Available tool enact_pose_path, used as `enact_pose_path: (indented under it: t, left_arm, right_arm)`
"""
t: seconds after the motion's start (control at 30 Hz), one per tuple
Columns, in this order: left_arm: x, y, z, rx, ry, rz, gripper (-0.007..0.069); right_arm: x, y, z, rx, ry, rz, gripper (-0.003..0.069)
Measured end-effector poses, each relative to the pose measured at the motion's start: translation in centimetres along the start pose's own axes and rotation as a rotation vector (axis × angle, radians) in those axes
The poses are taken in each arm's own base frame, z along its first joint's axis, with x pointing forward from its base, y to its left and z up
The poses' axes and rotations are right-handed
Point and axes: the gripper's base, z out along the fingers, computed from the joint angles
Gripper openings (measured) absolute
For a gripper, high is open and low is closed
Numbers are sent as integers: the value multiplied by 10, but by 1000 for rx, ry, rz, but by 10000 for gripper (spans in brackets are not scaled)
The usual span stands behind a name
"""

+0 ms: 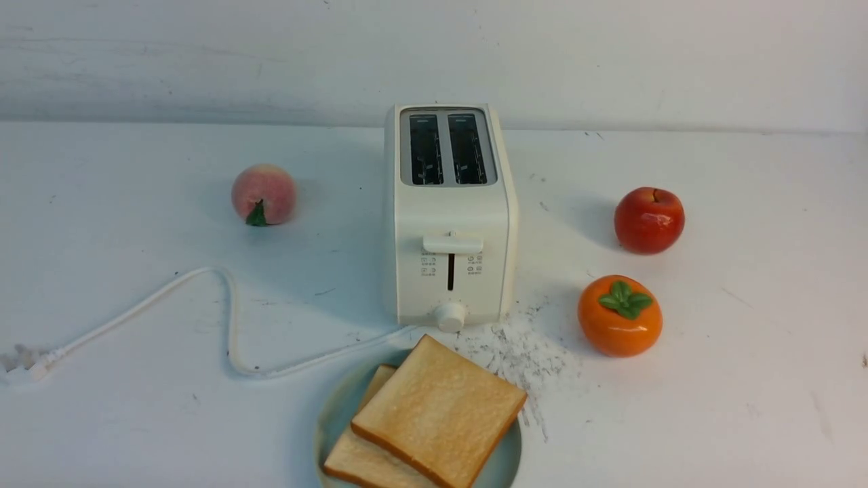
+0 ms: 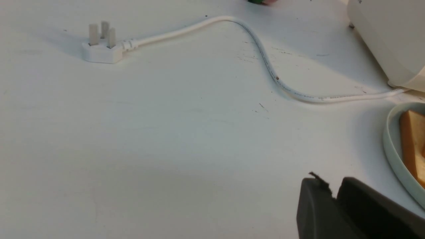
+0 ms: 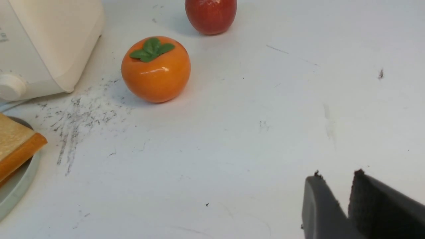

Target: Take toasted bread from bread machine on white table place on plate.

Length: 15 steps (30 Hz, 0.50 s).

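I am inspecting with twelve o'clock pointing straight ahead of me. My left gripper is holding nothing, its dark fingertips standing slightly apart above the white table. The pale plate is bearing toasted bread, partly showing. At the plate's twelve o'clock, the bread machine is standing, only partly showing. Its white cord is curving to a plug, lying between nine and ten o'clock from the plate, prongs pointing up. A pink-and-green item is barely showing towards eleven.
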Motion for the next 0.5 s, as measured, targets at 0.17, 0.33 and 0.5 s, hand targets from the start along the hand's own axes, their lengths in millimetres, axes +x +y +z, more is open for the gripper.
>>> enact_pose_path:
  t: [0.17, 0.33, 0.5]
  left_arm:
    - [0, 0, 0, 0, 0, 0, 92]
    - [0, 0, 0, 0, 0, 0, 92]
    - [0, 0, 0, 0, 0, 0, 96]
  right_arm:
    - [0, 0, 0, 0, 0, 0, 160]
    - [0, 0, 0, 0, 0, 0, 171]
    - [0, 0, 0, 0, 0, 0, 178]
